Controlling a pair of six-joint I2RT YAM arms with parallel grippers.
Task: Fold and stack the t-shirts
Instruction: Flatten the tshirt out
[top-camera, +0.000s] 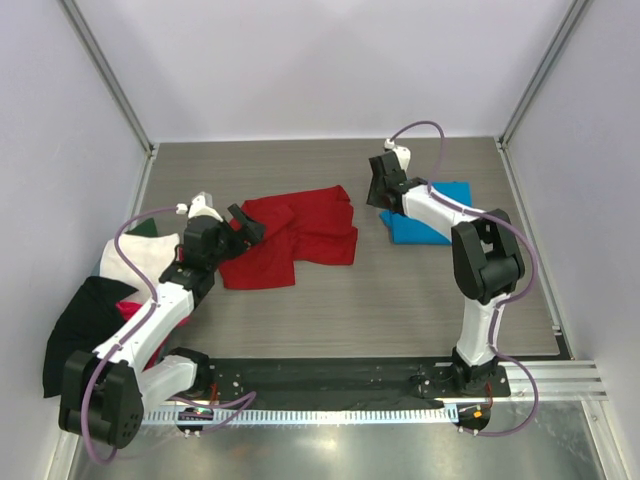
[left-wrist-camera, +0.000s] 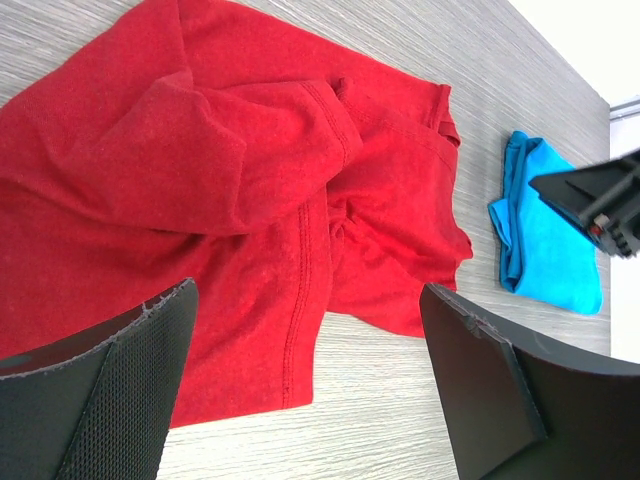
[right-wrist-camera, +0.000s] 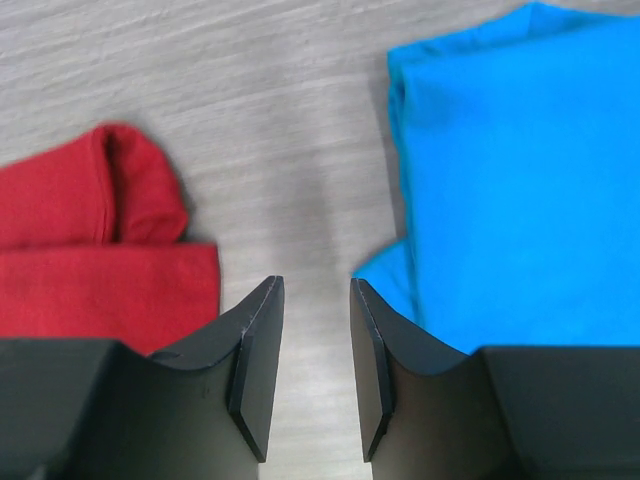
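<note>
**Location.** The red shirt (top-camera: 295, 238) lies crumpled and part-folded in the middle of the worktop (top-camera: 400, 300), with its layers overlapping. The blue shirt (top-camera: 412, 232) lies folded flat to the right, apart from the red one.

**Claw state.** The left claw (left-wrist-camera: 308, 290) has its jaws wide apart and empty, at the left edge of the red shirt. The right claw (right-wrist-camera: 315, 285) has its jaws narrowly apart, gripping nothing, above bare worktop between the two shirts.

**Handling.** The cloth is judged light, limp and not fragile. It will probably sag, drag and bunch instead of holding its shape.

**Where to hold.** Pinch a single layer at a stitched hem or corner, one claw to each corner, so the panel lifts evenly. A grasp on a mid-panel fold is likely to gather several layers.
</note>
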